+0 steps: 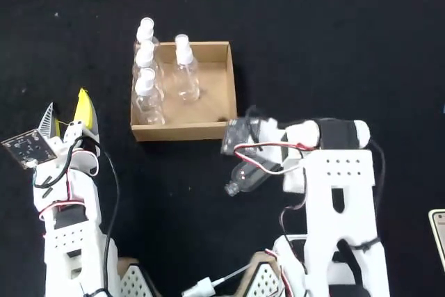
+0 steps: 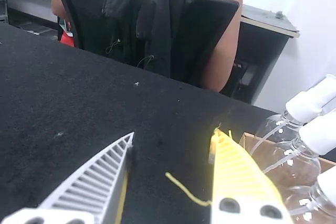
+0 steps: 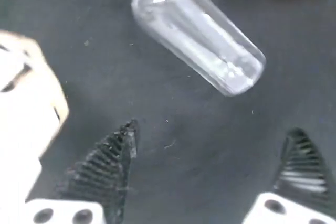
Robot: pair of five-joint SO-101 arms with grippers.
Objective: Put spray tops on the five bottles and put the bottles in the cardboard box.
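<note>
Four capped bottles (image 1: 184, 67) stand in the box (image 1: 219, 92). The uncapped bottle (image 3: 194, 30) lies on the desk (image 1: 348, 46) near the right gripper (image 3: 212, 129), fingers released. Left gripper (image 2: 170, 153): fingers released, empty, beside the box. A spray top (image 1: 201, 286) lies between the arm bases.

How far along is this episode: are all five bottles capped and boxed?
Done: four capped bottles stand in the cardboard box. In hand: nothing gripped; the open right gripper is over the fifth bottle, which lies uncapped on the table. Left: fit the loose spray top, then box that bottle. The left gripper is open beside the box.
</note>
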